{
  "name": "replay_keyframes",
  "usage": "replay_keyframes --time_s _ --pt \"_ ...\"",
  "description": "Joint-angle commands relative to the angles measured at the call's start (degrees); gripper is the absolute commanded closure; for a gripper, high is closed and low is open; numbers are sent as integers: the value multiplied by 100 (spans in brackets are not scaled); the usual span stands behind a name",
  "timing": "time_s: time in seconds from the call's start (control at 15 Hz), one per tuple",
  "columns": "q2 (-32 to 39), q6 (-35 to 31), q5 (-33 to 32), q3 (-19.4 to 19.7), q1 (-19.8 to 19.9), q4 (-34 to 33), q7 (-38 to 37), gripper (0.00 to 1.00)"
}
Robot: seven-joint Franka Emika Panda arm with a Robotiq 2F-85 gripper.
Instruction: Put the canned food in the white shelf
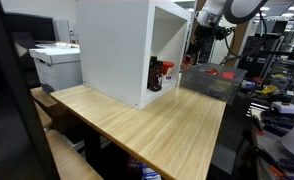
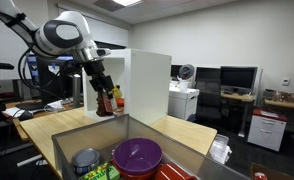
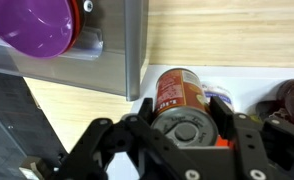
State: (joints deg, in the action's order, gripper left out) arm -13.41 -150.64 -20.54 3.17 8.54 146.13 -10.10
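Orange-labelled canned food (image 3: 180, 95) is standing upright inside the gripper (image 3: 182, 128), whose fingers are clamping its sides, seemingly so it cannot tip when set down. It is hanging low at the open face of the white shelf (image 1: 112, 45). From the can, a purple bowl (image 3: 32, 30) is lying at ten o'clock.
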Motion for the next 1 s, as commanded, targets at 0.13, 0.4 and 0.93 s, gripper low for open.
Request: replay_keyframes --time_s 0.13,0.4,0.93 --pt "126 -195 -203 -102 64 16 104 66" --pt "145 -91 -163 -113 37 -5 34 41" --pt "144 -97 -211 -121 37 -5 35 41"
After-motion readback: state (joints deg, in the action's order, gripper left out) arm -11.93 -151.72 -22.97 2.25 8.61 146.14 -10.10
